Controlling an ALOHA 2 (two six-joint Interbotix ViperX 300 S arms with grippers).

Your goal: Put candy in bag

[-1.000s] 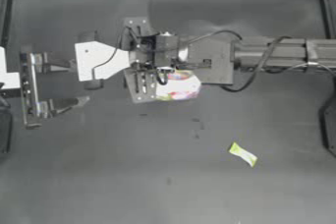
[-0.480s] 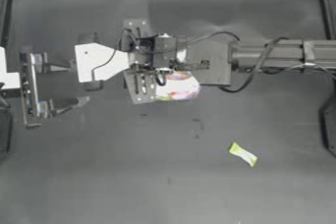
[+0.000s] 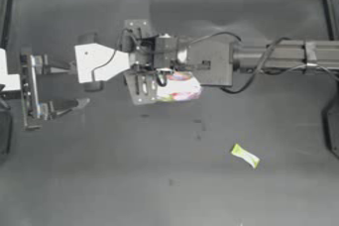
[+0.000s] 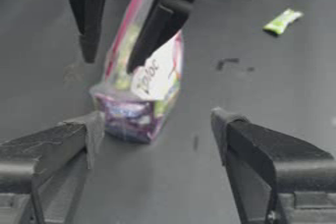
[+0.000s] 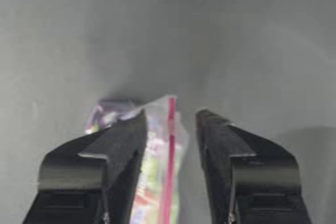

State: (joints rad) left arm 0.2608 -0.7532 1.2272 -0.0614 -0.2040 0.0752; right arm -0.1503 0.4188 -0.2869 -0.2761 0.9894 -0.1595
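Observation:
The bag stands upright near the table's middle, its coloured contents showing through the clear plastic. My right gripper reaches across from the right and hangs over it, open, with the pink rim between its jaws; one jaw lies against the plastic, the other is apart. The candy, a small yellow-green wrapped piece, lies loose on the table toward the front right, also visible past the bag. My left gripper waits open at the left edge, facing the bag.
The dark table is bare around the candy and in front of the bag. The right arm's body spans the table's right half behind the candy.

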